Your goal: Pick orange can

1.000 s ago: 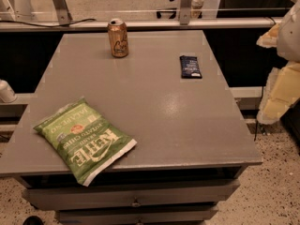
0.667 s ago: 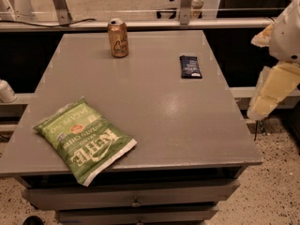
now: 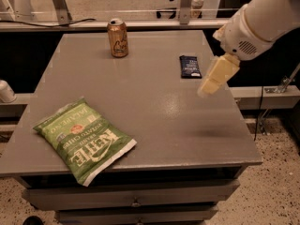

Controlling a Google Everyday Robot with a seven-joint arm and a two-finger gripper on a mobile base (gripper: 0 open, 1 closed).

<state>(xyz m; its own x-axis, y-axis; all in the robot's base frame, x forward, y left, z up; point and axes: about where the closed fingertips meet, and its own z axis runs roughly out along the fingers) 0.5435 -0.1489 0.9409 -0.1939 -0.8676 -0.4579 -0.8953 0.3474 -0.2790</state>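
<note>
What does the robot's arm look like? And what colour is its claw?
The arm is big, round and white, like a fat tube, with a little patch of tiny dots on its rounded end. The claw is creamy pale yellow and blocky. It is above the right side of the grey table, near the dark blue packet.

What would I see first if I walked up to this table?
The big green chip bag lying at the near left corner of the table catches the eye first. The orange can stands upright at the far edge, and the robot's pale gripper hangs over the right side, by a dark blue packet.
</note>
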